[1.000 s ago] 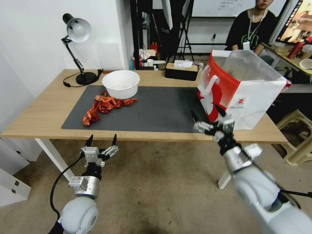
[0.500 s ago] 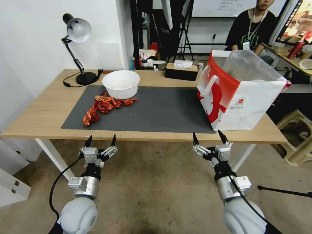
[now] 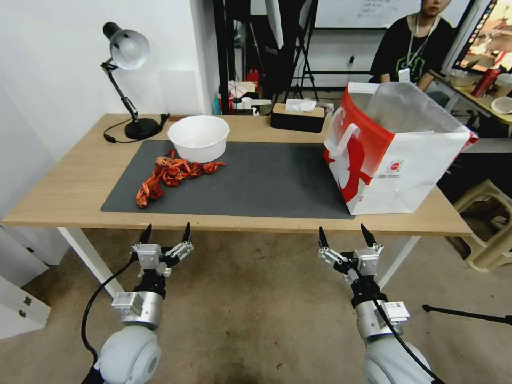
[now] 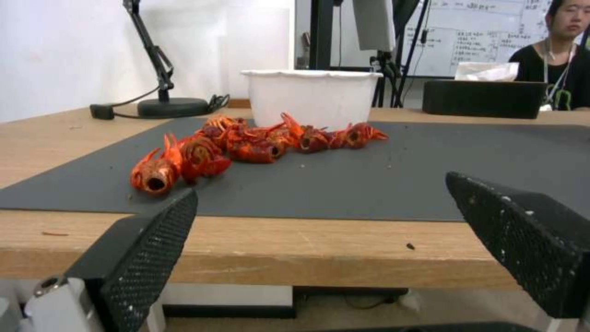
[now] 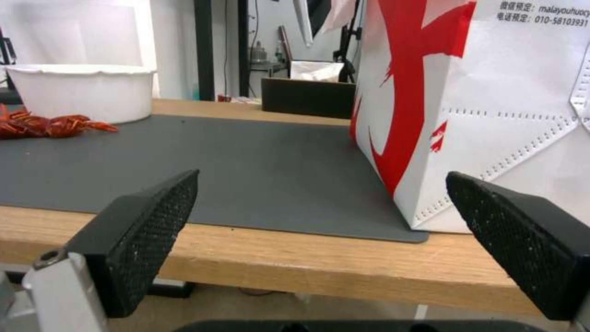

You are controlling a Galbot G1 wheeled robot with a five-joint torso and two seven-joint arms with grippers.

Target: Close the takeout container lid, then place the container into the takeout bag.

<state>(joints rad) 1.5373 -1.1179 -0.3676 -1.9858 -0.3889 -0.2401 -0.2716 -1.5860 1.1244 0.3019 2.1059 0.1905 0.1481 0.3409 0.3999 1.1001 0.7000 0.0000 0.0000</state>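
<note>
Both arms are held out in front of the near edge of the light wooden table (image 3: 64,192), over bare concrete floor. The left gripper (image 3: 165,233) sits in front of the table's near-left part with its black fingers spread and nothing between them; the right gripper (image 3: 344,236) sits in front of the near-right part, likewise spread and empty. In the wrist views each gripper's fingertips sit a little higher than the table's front edge, just short of it.

The large boxy white and red paper takeout bag (image 3: 394,160) stands upright at the right end of the table, its near-left corner on the right edge of the dark grey rectangular mat (image 3: 266,181) and its right side close to the table's right edge. Its mouth is open, with the clear plastic liner standing up above the rim. The middle of the mat is open room between the bag and a heap of red-orange crayfish shells (image 3: 170,173) on the mat's left part. Behind the shells sits a round white bowl (image 3: 198,137), and a black desk lamp (image 3: 128,80) stands at the far-left corner. A black tissue box (image 3: 297,116) sits at the far edge.

The inside of the bag is hidden by its walls and liner, and no clamshell container can be made out on the table.
</note>
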